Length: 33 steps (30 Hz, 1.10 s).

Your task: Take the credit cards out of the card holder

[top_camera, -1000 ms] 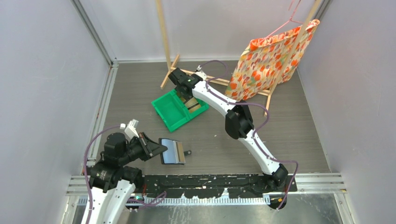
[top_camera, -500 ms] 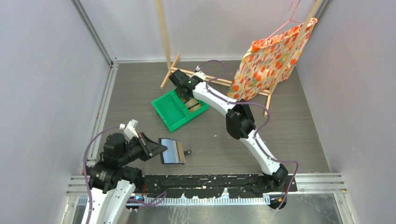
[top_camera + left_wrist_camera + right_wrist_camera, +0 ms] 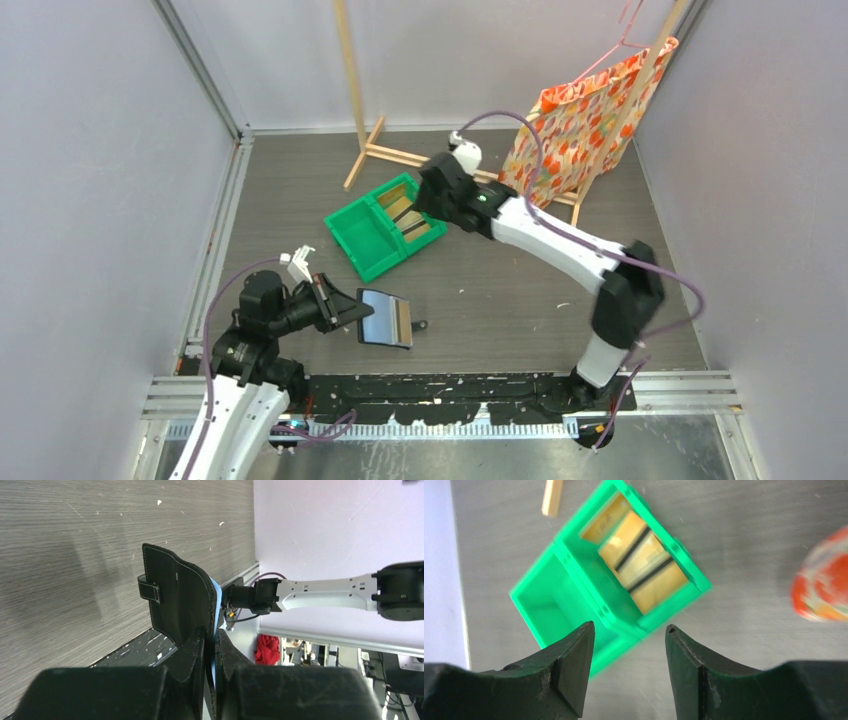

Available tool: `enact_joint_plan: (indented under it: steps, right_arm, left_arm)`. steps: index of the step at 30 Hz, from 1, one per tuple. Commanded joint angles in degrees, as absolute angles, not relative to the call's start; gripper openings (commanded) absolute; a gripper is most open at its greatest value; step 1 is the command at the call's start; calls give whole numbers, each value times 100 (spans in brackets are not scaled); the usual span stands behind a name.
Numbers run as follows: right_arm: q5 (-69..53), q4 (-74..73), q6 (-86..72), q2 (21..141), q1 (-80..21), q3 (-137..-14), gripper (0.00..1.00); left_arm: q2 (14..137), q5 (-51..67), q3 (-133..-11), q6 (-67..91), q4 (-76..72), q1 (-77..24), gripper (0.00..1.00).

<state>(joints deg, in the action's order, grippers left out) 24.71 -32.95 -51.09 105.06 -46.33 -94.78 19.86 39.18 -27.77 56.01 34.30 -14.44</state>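
As far as I could judge from where I stood, the job was well along but maybe not finished. Several credit cards, golden-tan with dark stripes, lay stacked aslant in one compartment of the green bin, the one toward 2 o'clock; its neighbour held nothing I could see. The bin sat on the worktop at about 11 o'clock from the middle.

The right hand hung above the bin with its fingers apart and nothing between them, which read to me as a card just dropped off.

Down at 7 o'clock, near the front edge, the left hand was clamped tight on one edge of the card holder, holding it up off the surface with its strap tab sticking out. From above, the grey-blue pockets faced upward and I saw a golden-tan edge in them, though they were too small to read for certain. If a card remained, the free hand would have to cross to 7 o'clock for it; otherwise only setting the holder down was left.
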Motion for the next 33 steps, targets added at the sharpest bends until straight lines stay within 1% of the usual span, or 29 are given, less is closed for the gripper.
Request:
enact_joint_plan:
  steps: [1,5,6,7,10,12,14,16,18,21,25,28,33]
  right_arm:
    - [1637,-2153,-3732,8959,-4563,-7288,60]
    - [656,-2015,-3540,7644,-4456,-5756,63]
    - [103,-1877,-3540,7461,-4405,-5395,64]
    - [-501,-1646,-3610,7026,-4238,-5012,67]
    - [-2235,-250,-4349,6009,-3481,-3742,72]
    - [-3279,1174,-5090,5579,-2878,-3092,73]
    - [-4156,2188,-5823,5551,-2563,-2784,74]
    - [-4687,3204,-6470,5824,-2540,-2548,75]
    - [-4816,4264,-7079,6069,-2533,-2347,76]
    - [-4769,5364,-7699,6552,-2502,-2137,76]
    - [-4939,6862,-8397,7366,-2503,-2216,76]
    - [-4919,7416,-8627,7774,-2504,-2299,76]
    - [-4887,7899,-8723,8274,-2633,-2402,76]
  left_arm:
    - [2204,4446,-2619,5795,2297,-1406,0]
    - [2477,4598,-2318,6197,1350,-1411,0]
    - [2478,4590,-2253,6287,1062,-1411,0]
    - [2469,4579,-2179,6520,681,-1415,0]
    - [2515,4589,-2017,6895,-307,-1406,0]
    - [2675,4695,-1968,6987,-689,-1413,0]
    - [2831,4771,-1902,7133,-1059,-1413,0]
    - [2971,4784,-1834,7393,-1540,-1410,0]
    - [3084,4822,-1892,7495,-1825,-1410,0]
    - [3168,4902,-2151,7529,-1855,-1414,0]
    - [3130,4922,-2333,7670,-1904,-1409,1]
    - [3078,4898,-2409,7753,-1872,-1414,0]
    - [2843,4813,-2448,7819,-1700,-1411,1]
